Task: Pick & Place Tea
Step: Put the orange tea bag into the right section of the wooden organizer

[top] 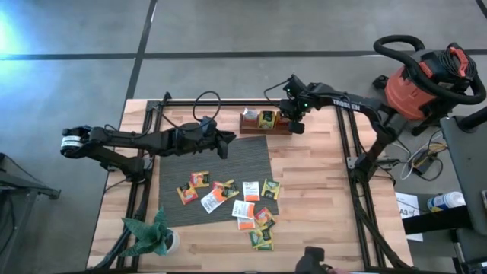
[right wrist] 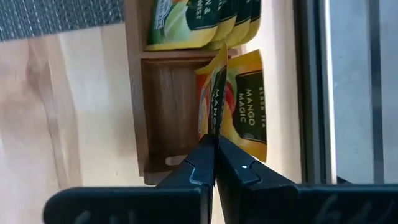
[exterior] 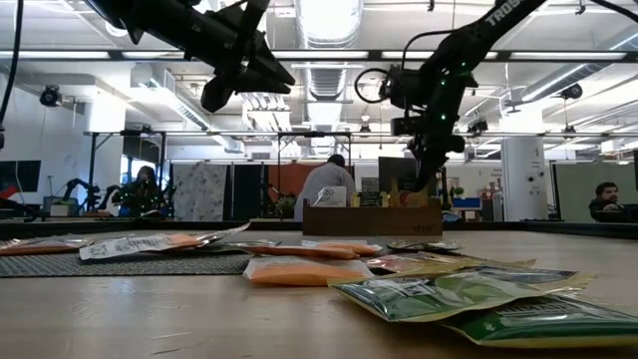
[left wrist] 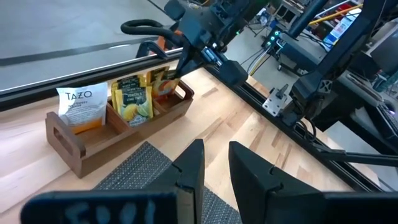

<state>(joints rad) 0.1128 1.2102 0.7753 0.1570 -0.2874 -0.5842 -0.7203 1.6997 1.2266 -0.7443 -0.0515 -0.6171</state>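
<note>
Several small tea packets (top: 228, 199) in green, orange, yellow and white lie flat on the grey mat (top: 228, 156) and on the wood near it. A wooden box (top: 251, 122) with three compartments stands past the mat's far edge. It holds a white packet (left wrist: 83, 107), upright yellow-green packets (left wrist: 132, 99) and an orange-yellow packet (right wrist: 249, 99). My right gripper (right wrist: 215, 138) hangs over the box's right end compartment, shut on another orange-yellow packet (right wrist: 217, 87). My left gripper (left wrist: 215, 163) hovers above the mat's far part, open, with nothing between its fingers. My right gripper pinches the orange-yellow packet's top edge (right wrist: 216, 124) between its two fingertips. The fingers come steeply from above. The packet hangs edge-on below them into the box's right end compartment, beside the packet lying there. I cannot tell whether its lower end touches the box.
Black frame rails (top: 346, 152) run along the table's sides and far edge. A potted plant (top: 152, 236) stands at the near left corner. A red shop vacuum (top: 426, 76) sits beyond the far right. People (exterior: 324, 189) show in the room behind.
</note>
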